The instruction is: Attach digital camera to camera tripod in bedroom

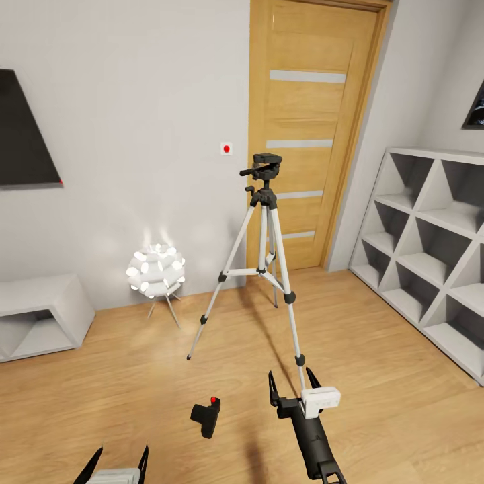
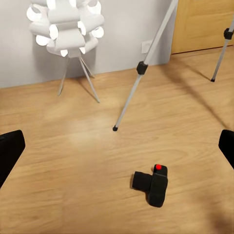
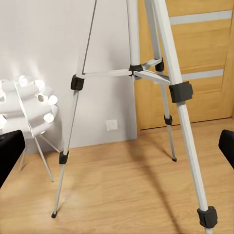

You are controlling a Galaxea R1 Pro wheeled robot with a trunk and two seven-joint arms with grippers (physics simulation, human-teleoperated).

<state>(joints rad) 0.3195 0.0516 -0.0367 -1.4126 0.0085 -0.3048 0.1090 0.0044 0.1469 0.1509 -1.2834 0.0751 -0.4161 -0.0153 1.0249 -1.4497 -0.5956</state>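
The digital camera [image 1: 206, 418] lay on the wood floor [image 1: 134, 390] between both spread, empty claws, the left claw [image 1: 115, 464] nearer. The right claw [image 1: 294, 388] hovered just beside a camera tripod [image 1: 263, 269] leg; a careless swing could topple it.

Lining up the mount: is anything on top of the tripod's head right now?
Nothing sits on the camera tripod; its black pan head is bare against the wooden door. The digital camera lies on the floor between the open left gripper and right gripper.
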